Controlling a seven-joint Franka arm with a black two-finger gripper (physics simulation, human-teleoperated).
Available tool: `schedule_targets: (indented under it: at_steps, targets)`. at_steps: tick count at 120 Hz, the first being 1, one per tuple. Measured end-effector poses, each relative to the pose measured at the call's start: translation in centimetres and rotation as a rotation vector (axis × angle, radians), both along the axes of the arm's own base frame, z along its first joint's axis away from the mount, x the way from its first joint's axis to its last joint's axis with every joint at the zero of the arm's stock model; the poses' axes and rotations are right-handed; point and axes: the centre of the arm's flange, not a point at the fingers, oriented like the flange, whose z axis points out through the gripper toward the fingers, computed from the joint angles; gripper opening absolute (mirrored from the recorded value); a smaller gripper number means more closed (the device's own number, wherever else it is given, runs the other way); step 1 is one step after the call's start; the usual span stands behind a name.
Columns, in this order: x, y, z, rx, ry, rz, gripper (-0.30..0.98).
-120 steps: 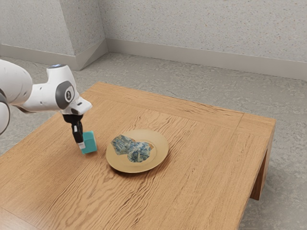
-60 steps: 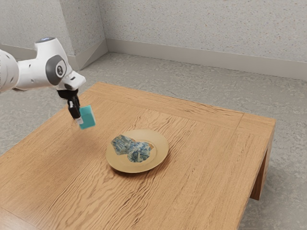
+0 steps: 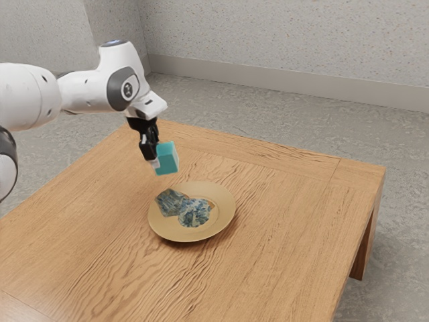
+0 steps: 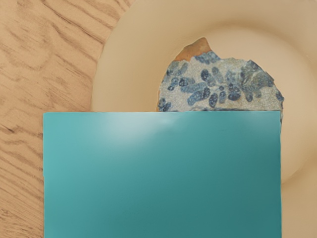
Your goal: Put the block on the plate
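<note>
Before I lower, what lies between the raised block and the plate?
Open air, then blue-patterned pieces on the plate. The exterior view shows the gap; in the wrist view the block hides part of one.

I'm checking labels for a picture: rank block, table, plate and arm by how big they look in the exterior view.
Largest to smallest:
1. Table
2. Arm, its part in view
3. Plate
4. Block

The wrist view's edges cut off the block and the plate, and the block hides some of the blue-spotted piece.
</note>
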Motion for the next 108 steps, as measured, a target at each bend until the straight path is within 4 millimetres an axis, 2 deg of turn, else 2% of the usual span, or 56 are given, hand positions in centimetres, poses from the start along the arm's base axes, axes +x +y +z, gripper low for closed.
schedule_targets:
  at_steps: [30, 38, 68, 108]
  targets:
    - [0.6, -5.7, -0.9, -0.001, 0.026, -0.083, 0.36]
    - [0.5, -6.7, -1.2, -0.006, 0.034, -0.096, 0.36]
    - [-1.3, -6.8, -4.2, -0.035, 0.081, -0.079, 0.36]
    - [-2.2, -6.7, -8.1, -0.038, 0.110, -0.062, 0.36]
